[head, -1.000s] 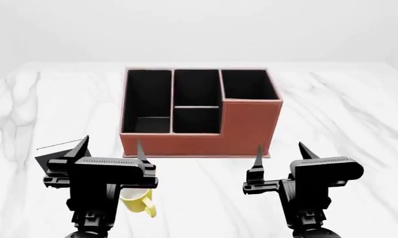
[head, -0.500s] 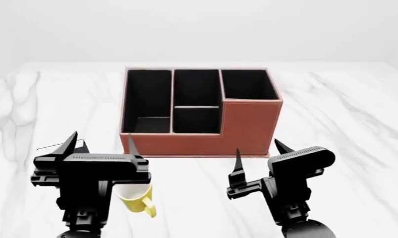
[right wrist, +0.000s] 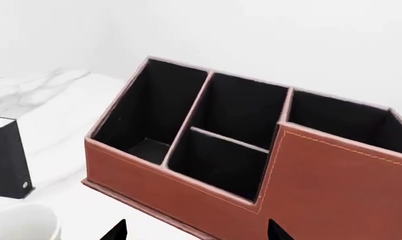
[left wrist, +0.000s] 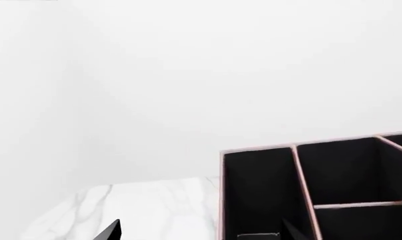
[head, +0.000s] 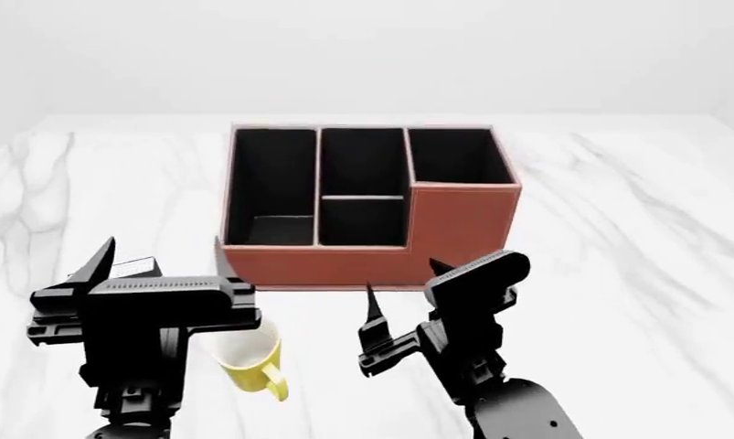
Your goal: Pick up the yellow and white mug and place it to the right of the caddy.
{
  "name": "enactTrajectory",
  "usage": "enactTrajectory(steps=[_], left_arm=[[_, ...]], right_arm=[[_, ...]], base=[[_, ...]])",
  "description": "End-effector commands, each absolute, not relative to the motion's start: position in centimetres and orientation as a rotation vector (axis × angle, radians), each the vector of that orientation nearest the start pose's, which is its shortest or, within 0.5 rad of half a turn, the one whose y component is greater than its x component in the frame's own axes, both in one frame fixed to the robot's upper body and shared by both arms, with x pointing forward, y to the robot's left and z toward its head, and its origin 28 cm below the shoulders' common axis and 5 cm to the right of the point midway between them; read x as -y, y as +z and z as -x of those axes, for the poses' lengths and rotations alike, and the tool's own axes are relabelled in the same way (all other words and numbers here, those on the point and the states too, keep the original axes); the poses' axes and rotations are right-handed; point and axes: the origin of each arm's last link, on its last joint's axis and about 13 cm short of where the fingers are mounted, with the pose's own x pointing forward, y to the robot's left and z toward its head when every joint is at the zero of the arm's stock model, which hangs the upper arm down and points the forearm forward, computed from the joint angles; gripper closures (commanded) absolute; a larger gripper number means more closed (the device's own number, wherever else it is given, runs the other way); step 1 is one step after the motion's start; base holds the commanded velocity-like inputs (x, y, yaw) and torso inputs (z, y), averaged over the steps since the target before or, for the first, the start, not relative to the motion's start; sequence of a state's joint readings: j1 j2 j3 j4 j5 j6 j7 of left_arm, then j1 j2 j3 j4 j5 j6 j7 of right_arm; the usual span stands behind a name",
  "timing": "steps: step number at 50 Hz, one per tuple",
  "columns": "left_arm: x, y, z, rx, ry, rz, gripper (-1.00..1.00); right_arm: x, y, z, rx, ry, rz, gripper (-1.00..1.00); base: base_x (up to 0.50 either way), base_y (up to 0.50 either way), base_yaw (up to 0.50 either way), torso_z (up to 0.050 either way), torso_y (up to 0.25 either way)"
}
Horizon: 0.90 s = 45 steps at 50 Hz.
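Bare simulated tabletop: white marble table (head: pixel 611 229) (blank walls).

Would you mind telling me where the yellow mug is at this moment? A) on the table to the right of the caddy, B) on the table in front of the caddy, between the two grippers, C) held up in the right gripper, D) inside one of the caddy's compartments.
B: the mug stands on the marble table in front of the caddy, between the left gripper and right gripper, neither gripping it.

Your yellow and white mug (head: pixel 249 358): upright on marble, yellow outside, white inside, handle pointing 5 o'clock, left side hidden. Your caddy (head: pixel 446 240): reddish-brown, black-lined compartments, taller section at right; sits at mug's 1 o'clock, apart.
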<state>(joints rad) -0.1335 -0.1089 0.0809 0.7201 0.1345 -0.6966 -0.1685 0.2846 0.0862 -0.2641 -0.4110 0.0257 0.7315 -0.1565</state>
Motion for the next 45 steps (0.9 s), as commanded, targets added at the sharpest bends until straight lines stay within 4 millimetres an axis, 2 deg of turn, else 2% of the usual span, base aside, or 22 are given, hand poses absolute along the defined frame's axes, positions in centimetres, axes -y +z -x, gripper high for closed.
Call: enactTrajectory(steps=[1,15,25,37,45], left_arm=[[-21.7,14.0,-20.6,0.19,0.192,-0.182,-1.0],[-21.7,14.1,-20.6,0.188,0.195,-0.183,-1.0],[-21.7,14.0,-20.7,0.187,0.197,-0.185,-1.0],[-21.8,13.9,-20.7,0.184,0.199,-0.186,-1.0],[-21.7,13.9,-20.8,0.183,0.199,-0.187,-1.0]], right_arm=[[4.4,11.2,-24.2,-0.108,0.496,0.016,-1.0],[2.7,9.8,-23.2,-0.23,0.589,-0.086,-1.0],[1.7,8.7,-23.0,-0.277,0.632,-0.085,-1.0],[0.7,7.9,-23.9,-0.305,0.675,-0.056,-1.0],[0.3,7.1,-25.4,-0.336,0.689,-0.038,-1.0]], base=[[0.0,0.0,0.0,0.0,0.0],[0.0,0.0,0.0,0.0,0.0],[0.0,0.0,0.0,0.0,0.0],[0.0,0.0,0.0,0.0,0.0],[0.0,0.0,0.0,0.0,0.0]])
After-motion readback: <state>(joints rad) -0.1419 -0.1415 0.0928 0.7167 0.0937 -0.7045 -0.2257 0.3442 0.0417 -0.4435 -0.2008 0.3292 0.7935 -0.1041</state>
